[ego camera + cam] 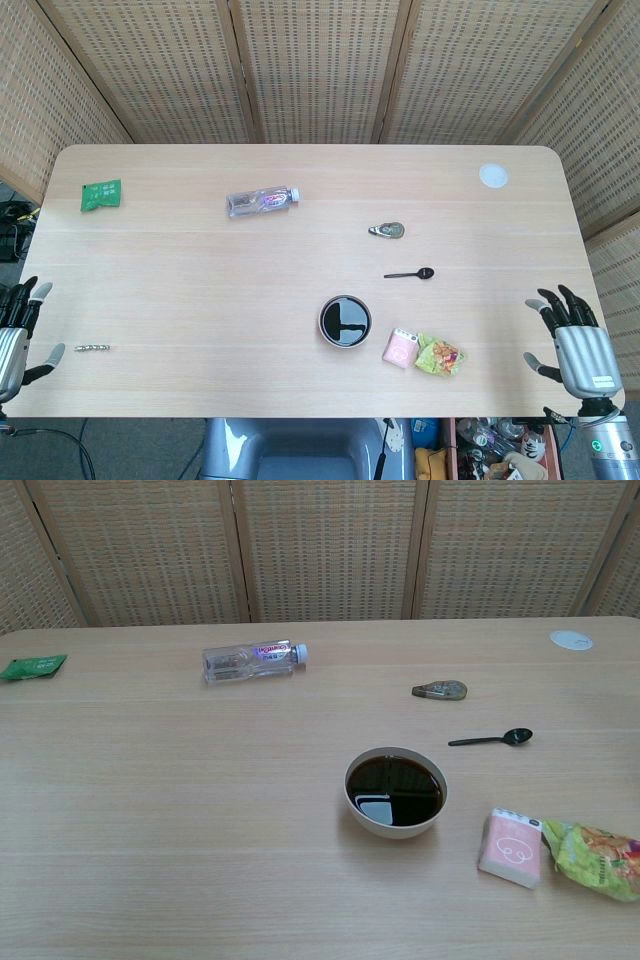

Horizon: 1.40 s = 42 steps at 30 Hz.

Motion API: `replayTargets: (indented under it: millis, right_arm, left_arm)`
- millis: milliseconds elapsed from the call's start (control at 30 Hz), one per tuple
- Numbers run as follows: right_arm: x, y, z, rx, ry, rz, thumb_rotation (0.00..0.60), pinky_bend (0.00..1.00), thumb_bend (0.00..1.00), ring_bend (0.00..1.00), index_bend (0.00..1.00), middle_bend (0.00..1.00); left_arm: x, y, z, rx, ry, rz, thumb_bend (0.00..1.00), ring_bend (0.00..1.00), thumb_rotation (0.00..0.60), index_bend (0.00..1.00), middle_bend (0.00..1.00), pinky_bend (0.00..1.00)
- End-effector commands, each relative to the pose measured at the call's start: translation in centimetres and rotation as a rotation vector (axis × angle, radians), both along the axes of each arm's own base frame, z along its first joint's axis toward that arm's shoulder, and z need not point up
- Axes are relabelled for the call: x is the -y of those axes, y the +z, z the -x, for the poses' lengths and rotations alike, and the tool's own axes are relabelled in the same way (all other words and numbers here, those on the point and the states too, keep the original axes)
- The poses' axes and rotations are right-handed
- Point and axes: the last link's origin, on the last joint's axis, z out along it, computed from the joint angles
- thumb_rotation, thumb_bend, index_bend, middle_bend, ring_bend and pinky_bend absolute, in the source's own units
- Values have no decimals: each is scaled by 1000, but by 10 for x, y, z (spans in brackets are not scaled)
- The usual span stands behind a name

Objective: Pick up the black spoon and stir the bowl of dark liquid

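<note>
The black spoon (409, 273) (491, 739) lies flat on the table, handle to the left, just beyond and right of the bowl. The white bowl (345, 321) (395, 791) holds dark liquid and stands near the table's front middle. My right hand (574, 343) hovers at the table's front right edge, fingers spread, holding nothing, well right of the spoon. My left hand (18, 325) is at the front left edge, fingers apart and empty. Neither hand appears in the chest view.
A plastic bottle (262, 201) lies on its side at the back. A green packet (101, 194) sits far left, a small wrapped item (386, 231) beyond the spoon, a white disc (492, 176) back right. A pink box (401, 348) and snack bag (440, 355) lie right of the bowl. A thin metal piece (91, 348) is front left.
</note>
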Motion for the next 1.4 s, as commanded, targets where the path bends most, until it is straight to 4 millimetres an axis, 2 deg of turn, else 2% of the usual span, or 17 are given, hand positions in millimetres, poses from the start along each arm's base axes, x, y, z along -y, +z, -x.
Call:
replayTargets:
  millis: [33, 900, 1067, 1400]
  right_arm:
    - [1, 0, 0, 2, 3, 2, 600, 184, 215, 110, 278, 252]
    - [-1, -1, 0, 34, 16, 12, 600, 195, 215, 119, 278, 263]
    - [4, -2, -6, 81, 43, -6, 600, 212, 215, 129, 278, 271]
    - [31, -4, -26, 127, 124, -54, 600, 222, 215, 130, 278, 272]
  left_arm:
    - [2, 0, 1, 2, 5, -2, 321, 0, 600, 0, 0, 0]
    - [4, 2, -2, 9, -8, -8, 321, 0, 600, 0, 0, 0]
    - [4, 0, -2, 9, -13, -1, 321, 0, 600, 0, 0, 0]
    - [1, -5, -4, 16, -19, 11, 321, 0, 600, 0, 0, 0]
